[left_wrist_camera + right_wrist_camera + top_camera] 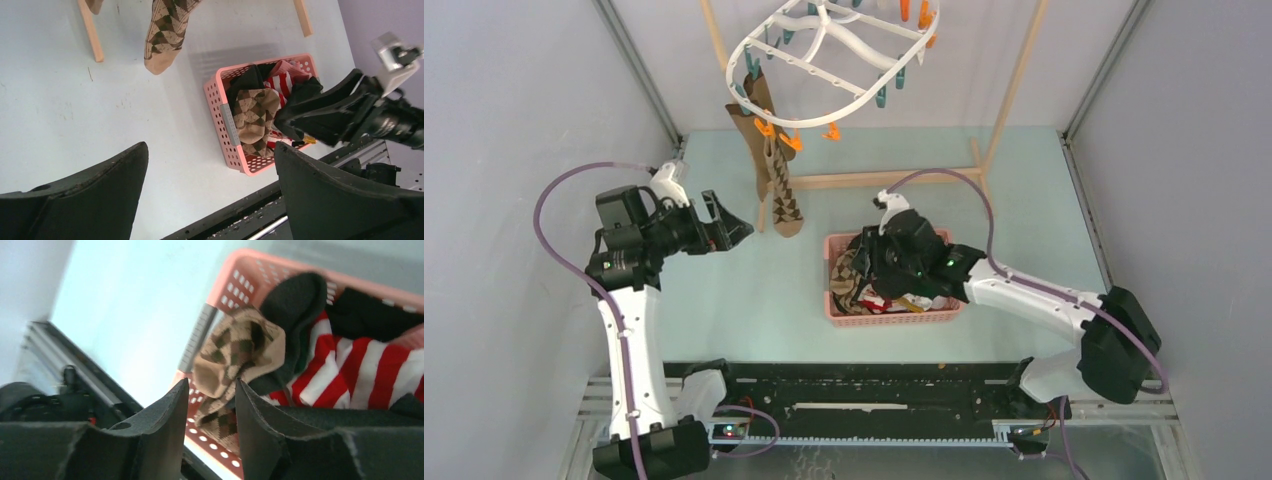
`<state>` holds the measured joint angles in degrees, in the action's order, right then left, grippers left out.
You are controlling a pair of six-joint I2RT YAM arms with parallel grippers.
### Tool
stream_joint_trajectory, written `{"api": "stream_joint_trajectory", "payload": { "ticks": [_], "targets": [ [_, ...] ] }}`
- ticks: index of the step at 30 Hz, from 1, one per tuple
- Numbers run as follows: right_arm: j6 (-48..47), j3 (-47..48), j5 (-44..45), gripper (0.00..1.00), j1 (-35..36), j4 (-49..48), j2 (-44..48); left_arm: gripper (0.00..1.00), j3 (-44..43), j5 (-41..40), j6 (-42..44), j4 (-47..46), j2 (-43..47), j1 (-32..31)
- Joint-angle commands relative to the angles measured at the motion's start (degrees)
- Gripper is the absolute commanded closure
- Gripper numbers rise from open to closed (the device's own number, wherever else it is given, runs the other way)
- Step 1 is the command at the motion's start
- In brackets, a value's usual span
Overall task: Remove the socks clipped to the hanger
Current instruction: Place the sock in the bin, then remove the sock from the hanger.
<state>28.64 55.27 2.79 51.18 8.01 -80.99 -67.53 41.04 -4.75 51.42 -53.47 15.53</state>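
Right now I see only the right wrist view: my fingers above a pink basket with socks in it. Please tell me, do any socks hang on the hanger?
Observer: Yes, three. An argyle sock and two tan-brown socks are clipped at the left side of the hanger.
Operator: Where is the left arm?
Observer: It is raised beside them. The left arm's fingers are wide open, just left of the three socks, and they hold nothing.
Operator: And where do those socks hang from my basket?
Observer: The pink basket stands on the table to the right of the hanging socks and nearer to the arm bases.
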Motion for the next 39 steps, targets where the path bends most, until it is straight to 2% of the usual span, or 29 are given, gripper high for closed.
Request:
{"api": "stream_joint_trajectory", "payload": {
  "ticks": [1,5,7,11,14,17,21,23,25,29,33,39],
  "targets": [
    [1.13,3.28,-14.61,0.57,-2.88,-0.91,1.04,0.00,-0.32,2.73,-1.11,-2.57,0.36,1.07],
    [4.45,3.96,-21.47,0.72,-4.53,-5.92,-4.07,0.00,-0.45,2.83,-1.17,-2.62,0.49,1.59],
    [6.17,3.90,-21.86,0.77,-5.29,-6.80,-7.38,0.00,-0.65,3.01,-0.70,-2.20,0.32,2.31],
    [7.35,1.45,-17.32,0.85,-5.74,-9.33,-12.72,0.00,-1.23,4.90,-0.17,-1.68,-0.41,5.02],
    [8.13,-1.15,-10.40,0.88,-5.63,-11.42,-14.38,0.00,-1.70,6.54,-0.17,-1.58,-1.24,6.77],
    [6.97,-2.26,1.30,0.75,-3.42,-12.50,-11.25,0.00,-2.03,6.97,-0.10,-1.31,-2.16,7.66],
    [-0.37,-1.94,16.69,0.40,3.30,-17.31,-3.16,0.00,-2.26,6.84,0.38,-0.70,-2.48,8.68],
    [-5.02,0.39,21.48,0.29,5.99,-20.49,-1.74,0.00,-2.33,6.85,0.21,-0.55,-2.80,9.39],
    [-8.18,3.66,22.66,0.22,7.19,-22.91,-2.83,0.00,-2.79,6.89,0.16,-0.13,-3.37,10.19],
    [-13.75,11.43,21.87,0.15,7.65,-26.90,-9.61,0.00,-4.19,6.78,0.97,1.91,-5.28,12.13],
    [-22.80,17.25,21.49,0.11,8.32,-38.02,-19.53,0.00,-4.63,7.36,2.25,3.65,-6.07,13.87],
    [-28.55,32.44,24.15,0.11,6.88,-38.98,-33.99,0.00,-4.68,8.11,3.27,5.08,-5.37,14.20]
  ]
}}
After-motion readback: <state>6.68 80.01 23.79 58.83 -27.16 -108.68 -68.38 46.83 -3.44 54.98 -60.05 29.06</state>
